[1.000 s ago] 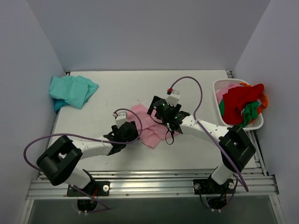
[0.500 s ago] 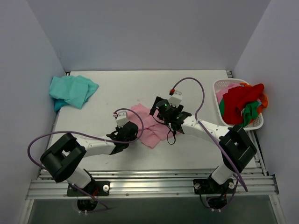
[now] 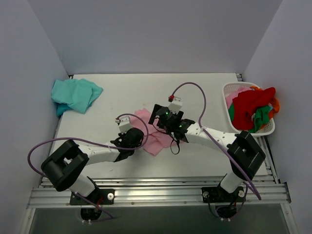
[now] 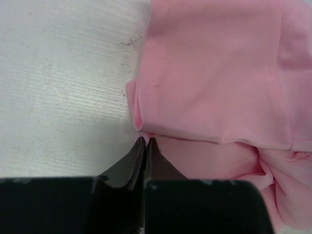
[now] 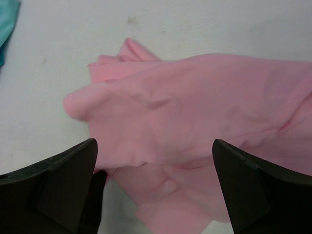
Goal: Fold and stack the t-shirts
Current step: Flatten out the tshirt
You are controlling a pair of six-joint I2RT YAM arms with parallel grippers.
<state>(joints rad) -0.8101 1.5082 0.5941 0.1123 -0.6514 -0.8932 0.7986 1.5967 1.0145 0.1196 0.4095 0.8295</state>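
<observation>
- Found the pink t-shirt (image 3: pixel 157 144) crumpled mid-table, between the two grippers.
- Caught the left gripper (image 4: pixel 146 141) with jaws pressed together, pinching the shirt's left edge where the cloth puckered toward the tips.
- Saw the right gripper (image 5: pixel 155 146) spread wide and holding nothing, poised over the same shirt's folds.
- Showed bare table (image 3: pixel 195 92) beyond and to the right of the pink shirt, with the teal t-shirt (image 3: pixel 75 95) heaped well apart in the far left corner, beside the wall.
- Counted two t-shirts on the table, two grippers, and one white basket (image 3: pixel 233 86) of clothes at the right edge.
</observation>
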